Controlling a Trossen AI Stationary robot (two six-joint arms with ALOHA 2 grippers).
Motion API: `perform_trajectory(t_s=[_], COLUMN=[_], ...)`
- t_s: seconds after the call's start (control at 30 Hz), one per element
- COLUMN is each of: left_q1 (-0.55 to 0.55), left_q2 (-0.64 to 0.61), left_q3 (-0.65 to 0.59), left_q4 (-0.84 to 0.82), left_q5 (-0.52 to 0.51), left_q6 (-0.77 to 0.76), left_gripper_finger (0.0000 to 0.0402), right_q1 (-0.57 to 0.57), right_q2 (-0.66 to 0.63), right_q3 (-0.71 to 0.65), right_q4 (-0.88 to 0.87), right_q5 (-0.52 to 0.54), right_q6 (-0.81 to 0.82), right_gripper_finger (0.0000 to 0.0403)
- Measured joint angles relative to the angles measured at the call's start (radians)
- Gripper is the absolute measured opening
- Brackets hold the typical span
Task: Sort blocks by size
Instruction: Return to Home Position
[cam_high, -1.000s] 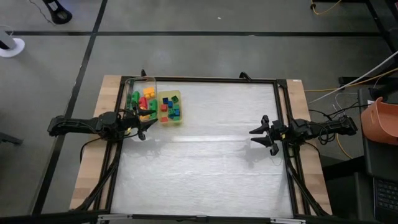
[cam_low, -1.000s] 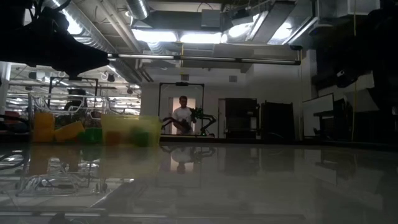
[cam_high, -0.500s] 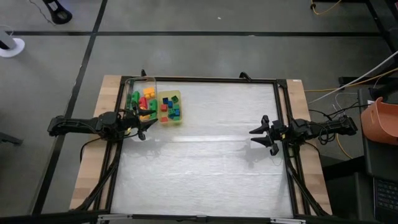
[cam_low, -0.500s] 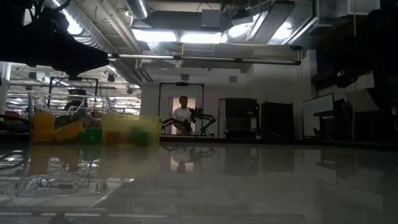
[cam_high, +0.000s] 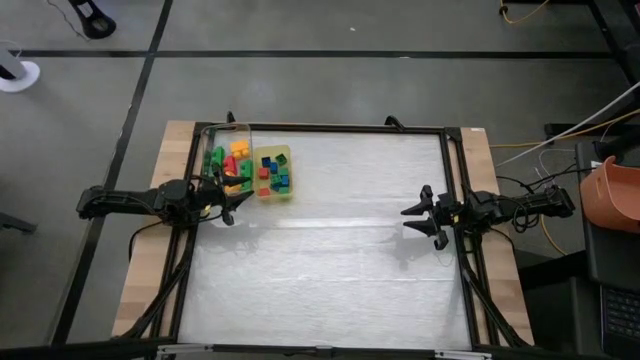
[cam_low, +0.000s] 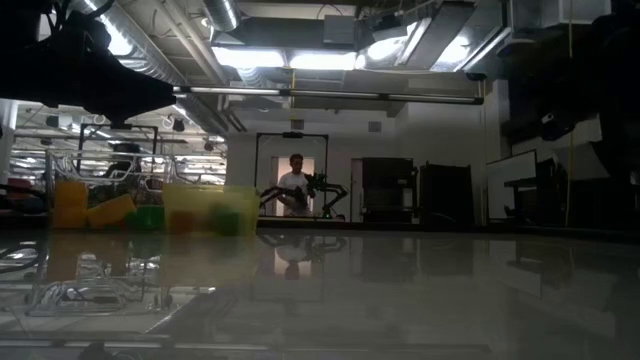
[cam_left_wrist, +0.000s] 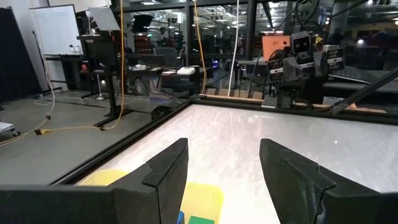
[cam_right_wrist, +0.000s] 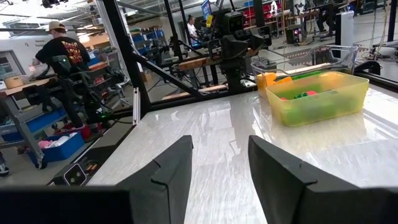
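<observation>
Two claws, both partly open and gripping nothing. Your left claw (cam_high: 228, 200) hangs at the edge of the clear tub (cam_high: 226, 126), close to the yellow tray (cam_high: 288, 152). Your right claw (cam_high: 425, 216) hangs over the opposite side of the table (cam_high: 340, 270), well apart from both bins. The blocks (cam_high: 272, 175) lie inside the bins. You can see longer green, orange and red ones in the tub and little cubes in the tray, which sit side by side. The white tabletop is glossy under the ceiling lights (cam_low: 290, 60). A person (cam_low: 294, 186) stands far back in the room.
</observation>
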Motion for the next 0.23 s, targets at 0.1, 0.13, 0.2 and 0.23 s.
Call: perform_trajectory(t_s=[0.1, 0.13, 0.2, 0.23], left_q1=[0.0, 0.0, 0.0, 0.0], left_q2=[0.0, 0.0, 0.0, 0.0], left_q3=[0.0, 0.0, 0.0, 0.0], left_q4=[0.0, 0.0, 0.0, 0.0], left_q5=[0.0, 0.0, 0.0, 0.0], left_q6=[0.005, 0.004, -0.002, -0.002], left_gripper_finger=[0.0187, 0.0187, 0.0187, 0.0187], right_q1=[0.0, 0.0, 0.0, 0.0], right_q2=[0.0, 0.0, 0.0, 0.0], right_q3=[0.0, 0.0, 0.0, 0.0], right_q4=[0.0, 0.0, 0.0, 0.0], right_q5=[0.0, 0.0, 0.0, 0.0], right_q6=[0.0, 0.0, 0.0, 0.0], right_gripper_finger=[0.0156, 0.0156, 0.0156, 0.0156])
